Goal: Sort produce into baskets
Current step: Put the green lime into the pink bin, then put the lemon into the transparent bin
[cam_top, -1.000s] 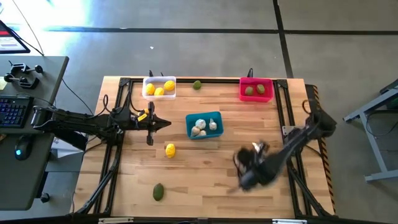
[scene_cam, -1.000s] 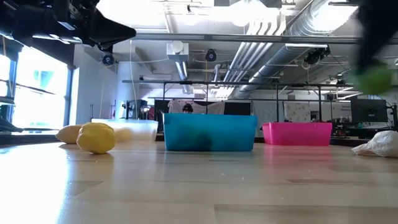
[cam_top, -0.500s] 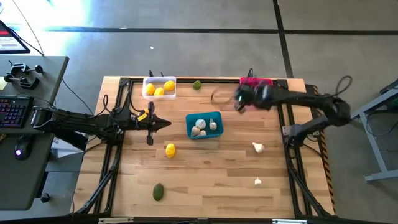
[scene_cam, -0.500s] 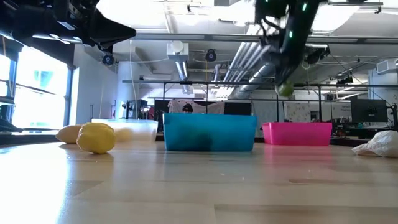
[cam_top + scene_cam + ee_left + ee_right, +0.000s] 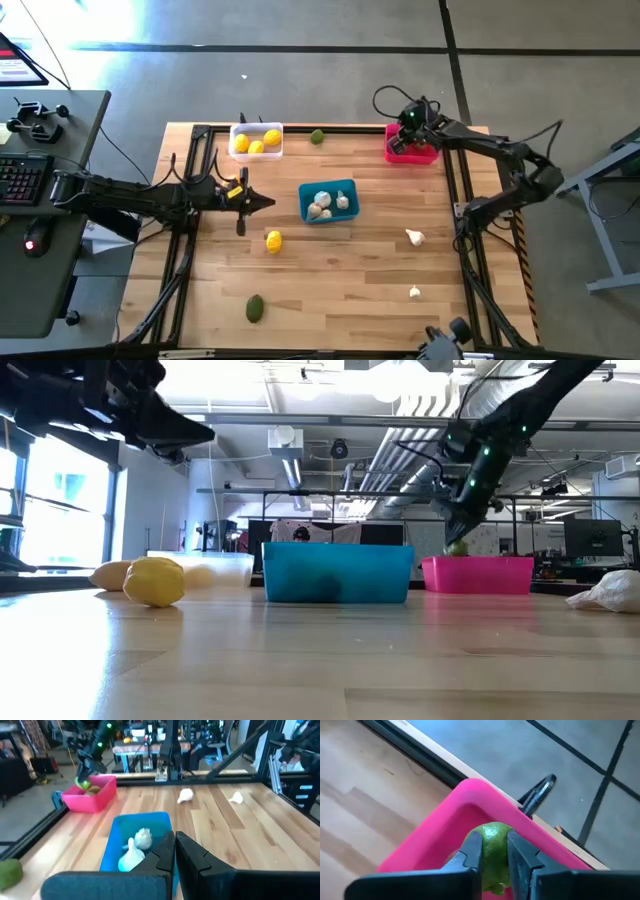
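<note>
Green fruit (image 5: 490, 851) pinched between right gripper (image 5: 492, 855) fingers over pink basket (image 5: 445, 830)

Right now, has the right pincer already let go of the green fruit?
No, the right pincer is shut on the green fruit above the pink basket.

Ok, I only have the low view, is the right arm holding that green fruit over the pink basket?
Observer: Yes, the right jaws are shut on the green fruit, just above the pink basket.
Operator: Other green ones loose?
Observer: Two: the far-edge green fruit and the front-edge green fruit.
Operator: And the left arm?
Observer: The left arm waits at the table's left side, jaws shut.
</note>
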You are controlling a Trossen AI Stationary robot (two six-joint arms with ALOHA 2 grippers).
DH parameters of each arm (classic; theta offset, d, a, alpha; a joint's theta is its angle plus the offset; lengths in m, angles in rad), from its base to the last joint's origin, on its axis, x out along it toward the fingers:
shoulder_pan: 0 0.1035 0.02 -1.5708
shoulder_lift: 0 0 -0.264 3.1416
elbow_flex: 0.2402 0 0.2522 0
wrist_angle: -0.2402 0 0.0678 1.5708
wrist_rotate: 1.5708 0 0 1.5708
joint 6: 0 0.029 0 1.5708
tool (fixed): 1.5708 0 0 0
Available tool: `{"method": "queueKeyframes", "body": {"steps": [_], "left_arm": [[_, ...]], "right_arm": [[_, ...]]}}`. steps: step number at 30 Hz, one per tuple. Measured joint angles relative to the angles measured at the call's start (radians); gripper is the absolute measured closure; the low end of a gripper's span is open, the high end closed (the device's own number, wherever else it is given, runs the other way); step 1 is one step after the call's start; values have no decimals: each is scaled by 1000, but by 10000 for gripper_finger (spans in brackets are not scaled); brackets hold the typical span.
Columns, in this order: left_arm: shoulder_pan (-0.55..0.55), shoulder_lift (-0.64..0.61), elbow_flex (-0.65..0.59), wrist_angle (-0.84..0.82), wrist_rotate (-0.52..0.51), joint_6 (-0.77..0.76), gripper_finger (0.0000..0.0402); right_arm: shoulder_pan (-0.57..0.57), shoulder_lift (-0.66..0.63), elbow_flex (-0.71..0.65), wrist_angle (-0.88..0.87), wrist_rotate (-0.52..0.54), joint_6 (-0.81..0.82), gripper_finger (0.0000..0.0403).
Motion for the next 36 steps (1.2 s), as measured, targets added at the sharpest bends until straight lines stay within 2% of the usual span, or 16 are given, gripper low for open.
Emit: {"method": "queueKeyframes", "body": {"steps": [3,7,14,18,21,24,30,36], "left_arm": [[-17,0,7,-36,0,4,401],[-54,0,57,-141,-11,-7,401],[-161,12,169,-343,-139,-17,394],[-224,75,246,-482,-208,-53,369],[-266,157,298,-546,-221,-65,343],[-308,258,350,-604,-222,-54,315],[-381,472,469,-775,-243,43,260],[-396,662,601,-896,-261,131,201]], "right_arm": [[-29,48,0,49,-35,1,357],[-38,84,0,120,-23,25,324],[-31,86,51,77,-24,25,216],[1,83,100,16,-29,6,159],[43,62,129,-16,-31,-16,131],[95,13,141,-30,-30,-24,115],[216,-109,141,-53,-31,-23,110],[312,-175,141,-59,-20,-17,109]]}}
